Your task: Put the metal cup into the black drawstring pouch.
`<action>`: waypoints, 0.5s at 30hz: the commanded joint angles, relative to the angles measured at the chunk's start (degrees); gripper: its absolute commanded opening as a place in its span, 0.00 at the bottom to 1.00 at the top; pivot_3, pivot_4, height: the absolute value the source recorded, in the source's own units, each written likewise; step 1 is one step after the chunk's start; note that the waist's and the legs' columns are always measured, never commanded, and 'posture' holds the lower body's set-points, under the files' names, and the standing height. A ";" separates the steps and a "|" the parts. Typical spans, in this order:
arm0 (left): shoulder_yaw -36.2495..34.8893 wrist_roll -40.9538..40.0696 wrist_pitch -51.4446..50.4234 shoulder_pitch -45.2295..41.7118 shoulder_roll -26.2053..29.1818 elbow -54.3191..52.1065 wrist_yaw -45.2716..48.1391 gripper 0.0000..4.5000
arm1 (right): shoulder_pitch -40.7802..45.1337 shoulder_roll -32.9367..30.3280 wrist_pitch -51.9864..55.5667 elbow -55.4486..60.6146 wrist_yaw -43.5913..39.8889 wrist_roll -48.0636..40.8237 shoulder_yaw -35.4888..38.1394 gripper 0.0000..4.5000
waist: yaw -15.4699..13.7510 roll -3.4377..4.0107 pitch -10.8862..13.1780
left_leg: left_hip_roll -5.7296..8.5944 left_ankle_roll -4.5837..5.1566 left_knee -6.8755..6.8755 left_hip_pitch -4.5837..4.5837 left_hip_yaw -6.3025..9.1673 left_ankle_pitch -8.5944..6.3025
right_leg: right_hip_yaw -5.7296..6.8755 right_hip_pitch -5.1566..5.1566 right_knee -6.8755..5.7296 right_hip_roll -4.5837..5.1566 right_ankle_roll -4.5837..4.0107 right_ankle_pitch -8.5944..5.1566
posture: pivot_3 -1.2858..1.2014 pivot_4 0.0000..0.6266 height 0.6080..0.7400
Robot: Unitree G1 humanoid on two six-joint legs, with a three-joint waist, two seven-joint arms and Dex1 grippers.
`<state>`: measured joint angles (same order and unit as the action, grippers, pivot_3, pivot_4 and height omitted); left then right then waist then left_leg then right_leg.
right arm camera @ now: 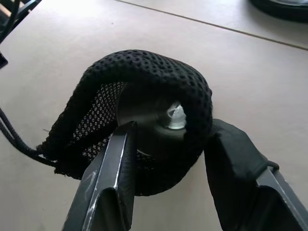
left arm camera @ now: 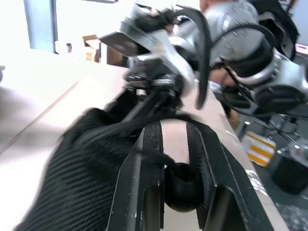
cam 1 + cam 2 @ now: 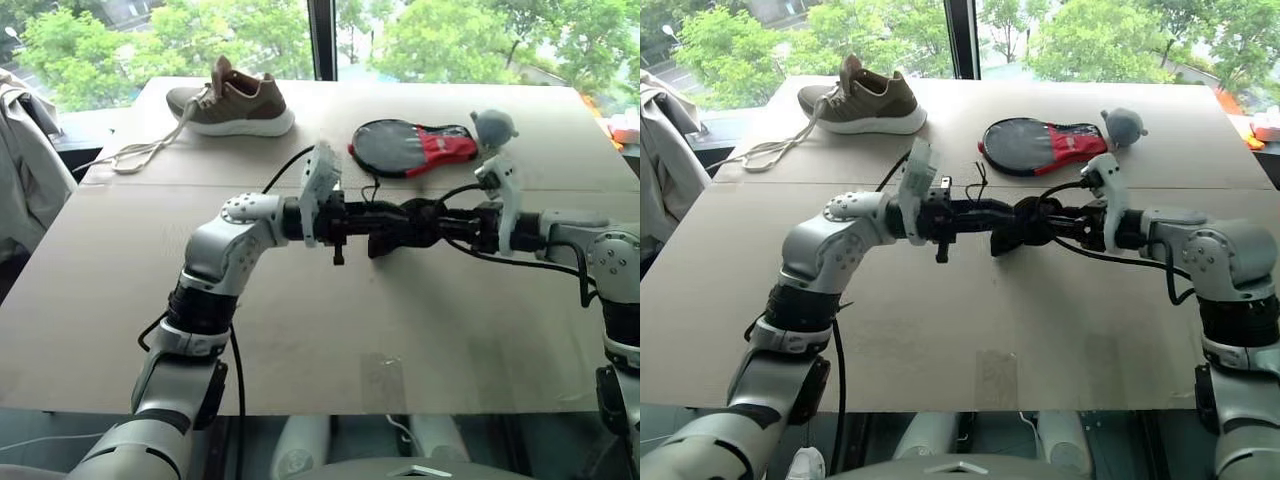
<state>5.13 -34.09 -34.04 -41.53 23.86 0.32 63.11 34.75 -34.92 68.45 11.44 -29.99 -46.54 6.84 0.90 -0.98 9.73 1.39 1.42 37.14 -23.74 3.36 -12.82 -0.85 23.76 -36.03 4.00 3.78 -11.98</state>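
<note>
A brown fabric sports shoe with a white sole (image 3: 232, 103) is seen at the far left of the pale wooden desk (image 3: 400, 340), its long laces trailing toward the left edge. Further right, at the far side, a flat black-and-red paddle case (image 3: 412, 147) is laid, with a small grey soft toy (image 3: 492, 126) just beside it.

Above the middle of the desk, the two arms are brought together. The left hand (image 2: 174, 159) is held level and pointed to the right; its two black fingers are nearly closed on the thin black cord and round toggle (image 2: 182, 185) of the soft black mesh drawstring pouch (image 1: 154, 96).

The pouch is held off the desk between the two hands. In the right wrist view, its mouth is seen open, and the shiny silver steel cup (image 1: 154, 118) is seen inside it.

The right hand (image 1: 168, 159) is pointed at the pouch from the right. Its fingers are partly open and stand on either side of the pouch's mouth; whether the fabric is gripped cannot be told.
</note>
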 commanded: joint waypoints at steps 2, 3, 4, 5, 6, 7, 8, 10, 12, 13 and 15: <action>-5.61 -3.72 -2.10 -4.24 -3.03 3.43 -4.61 0.05 | 0.52 3.52 -1.45 4.77 5.73 -2.90 8.81 0.47 | -0.16 0.00 0.00 | 0.00 0.00 0.06 -0.01 0.03 0.00 | 0.03 -0.01 -0.04 0.00 0.01 0.00 | 0.52 0.24 1.00; -6.13 -3.95 -2.44 -4.90 -3.50 4.26 -5.16 0.05 | 0.53 3.95 -1.48 5.17 6.40 -3.23 9.81 0.47 | -0.25 0.00 0.00 | 0.01 0.00 0.08 -0.01 0.03 0.00 | 0.03 -0.01 -0.05 0.00 0.01 0.00 | 0.52 0.24 1.00; -6.79 -4.17 -2.77 -5.77 -4.10 5.18 -5.95 0.05 | 0.46 4.34 -1.31 5.55 7.08 -3.95 11.02 0.47 | -0.33 0.00 0.00 | 0.02 0.00 0.08 -0.02 0.02 0.00 | 0.03 -0.02 -0.05 0.01 0.01 0.01 | 0.52 0.24 1.00; -7.21 -4.35 -3.07 -6.40 -4.50 5.80 -6.42 0.05 | 0.29 4.51 -1.15 5.92 7.51 -4.55 11.88 0.47 | -0.37 0.00 0.00 | 0.03 0.00 0.08 -0.03 0.02 0.00 | 0.04 -0.02 -0.04 0.02 0.02 0.01 | 0.52 0.24 1.00; -7.18 -4.33 -3.21 -6.81 -4.63 6.08 -6.26 0.05 | -0.19 4.28 -1.01 6.59 7.59 -5.12 12.50 0.47 | -0.33 0.00 0.00 | 0.04 0.00 0.07 -0.04 0.01 0.00 | 0.04 -0.02 -0.03 0.02 0.02 0.01 | 0.52 0.24 1.00; -6.70 -4.14 -3.31 -6.96 -4.56 6.02 -5.67 0.05 | -0.89 3.77 -0.83 7.38 7.39 -5.68 13.06 0.47 | -0.26 0.00 0.00 | 0.04 0.00 0.07 -0.05 0.01 0.00 | 0.04 -0.02 -0.02 0.02 0.02 0.01 | 0.52 0.24 1.00; -6.03 -4.23 -3.83 -6.91 -4.40 5.71 -4.69 0.05 | -1.58 3.02 -0.90 8.26 6.90 -6.14 13.57 0.47 | -0.27 0.00 0.00 | 0.05 0.00 0.07 -0.04 -0.02 0.00 | 0.01 -0.02 -0.03 0.02 0.02 0.01 | 0.52 0.24 1.00; -4.41 -3.97 -4.28 -6.73 -3.80 5.03 -2.25 0.05 | -1.72 2.17 -1.23 9.22 6.90 -7.04 14.77 0.47 | -0.23 0.00 0.00 | 0.04 0.00 0.04 -0.04 0.00 0.00 | 0.03 -0.01 -0.03 0.02 0.02 0.01 | 0.52 0.24 1.00; -3.53 -3.63 -4.26 -6.82 -3.36 4.96 -0.65 0.05 | -0.91 2.04 -1.52 9.40 7.74 -7.99 15.62 0.47 | -0.18 0.00 0.00 | 0.05 0.00 0.03 -0.03 -0.04 0.00 | 0.01 -0.01 -0.04 0.02 0.02 0.01 | 0.52 0.24 1.00; -3.11 -3.78 -4.50 -7.16 -3.12 5.01 0.41 0.05 | 0.21 2.44 -1.93 9.39 8.82 -8.14 16.03 0.47 | -0.18 0.00 0.00 | 0.04 0.00 0.03 -0.03 -0.04 0.00 | 0.01 -0.01 -0.04 0.02 0.02 0.01 | 0.52 0.24 1.00; -2.17 -4.05 -5.05 -7.68 -2.64 4.92 2.59 0.05 | 3.15 4.32 -1.64 9.13 11.97 -10.16 17.11 0.47 | 0.12 0.00 0.00 | 0.03 0.01 0.04 -0.01 -0.05 0.00 | -0.01 -0.01 -0.06 0.02 0.02 0.01 | 0.52 0.24 1.00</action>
<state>2.50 -37.36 -38.81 -47.57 20.87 7.06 63.60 35.04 -31.23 68.05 18.32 -19.94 -54.01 21.63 1.02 -0.97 9.74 1.41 1.42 37.18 -23.72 3.30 -12.82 -0.90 23.75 -36.10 4.00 3.80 -11.97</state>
